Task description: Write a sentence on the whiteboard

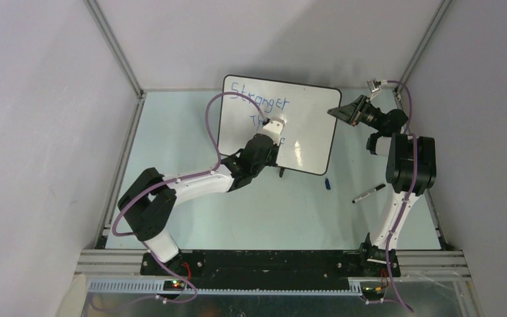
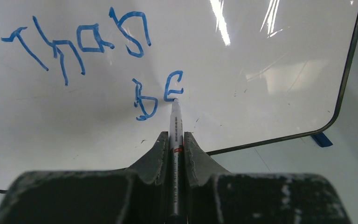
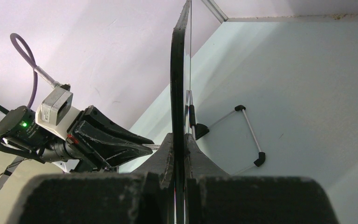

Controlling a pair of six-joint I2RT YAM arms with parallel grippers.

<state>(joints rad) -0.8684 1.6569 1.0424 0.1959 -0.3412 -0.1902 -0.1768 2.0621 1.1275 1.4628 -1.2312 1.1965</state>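
Whiteboard (image 1: 307,132) stands at the counter's (image 1: 270,214) twelve o'clock, the sentence (image 1: 259,100) in blue: "Stranger", "Than", then "BE". Left jaws clench a marker (image 2: 175,123), its tip touching the E. Right jaws grip the board's three o'clock edge — a second marker (image 1: 368,193) lies toward five o'clock of it

I'm getting bright, even light in all 3 views; glare is streaking the whiteboard (image 2: 261,84) near its bottom, and the near foreground is possibly blurring.
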